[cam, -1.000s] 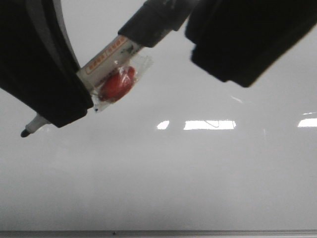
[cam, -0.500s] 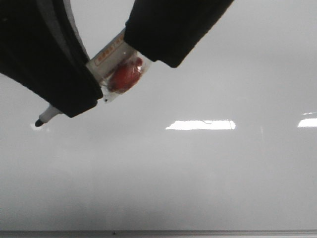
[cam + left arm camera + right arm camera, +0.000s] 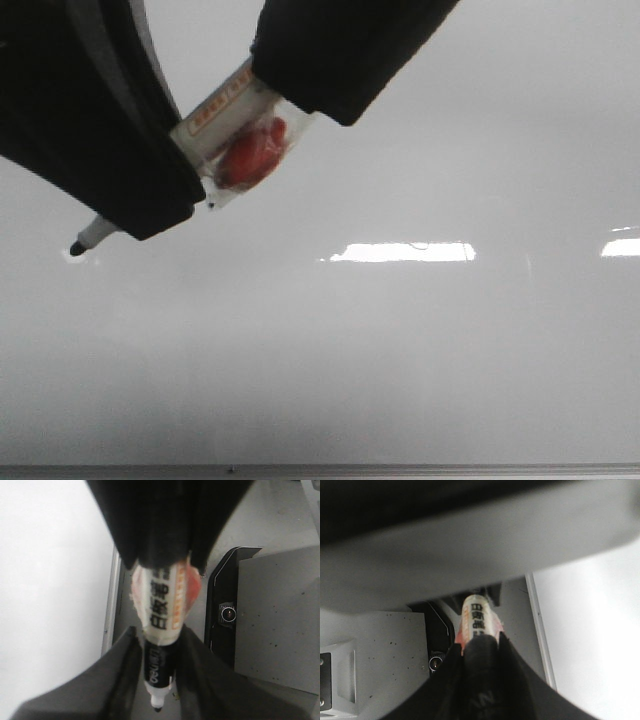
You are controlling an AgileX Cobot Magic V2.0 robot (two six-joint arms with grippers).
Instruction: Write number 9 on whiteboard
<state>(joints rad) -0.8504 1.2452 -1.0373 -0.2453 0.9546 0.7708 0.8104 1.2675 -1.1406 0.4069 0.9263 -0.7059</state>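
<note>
Front view: a white-barrelled marker pen (image 3: 225, 125) with a black tip and a red tag in clear wrap hangs slanted over the large glossy pale grey-white whiteboard (image 3: 420, 350). Its tip is up in the air toward the left edge, well clear of the board. One dark gripper (image 3: 120, 170) clamps the barrel's lower end, another (image 3: 330, 70) the upper; which arm is which is unclear here. No number 9 is visible; only bright glare bars mark the surface.

Left wrist view: the left gripper (image 3: 157, 675) has its fingers closed round the black lower barrel, tip pointing out, probably to hand the pen to the right gripper. The board's thin grey frame strip (image 3: 111, 605) runs beside it.

Right wrist view: the right gripper (image 3: 480, 665) is closed on the dark rear end, presumably taking the pen over from the left gripper. The tip is hidden and the top is blocked by a blurred grey body.
</note>
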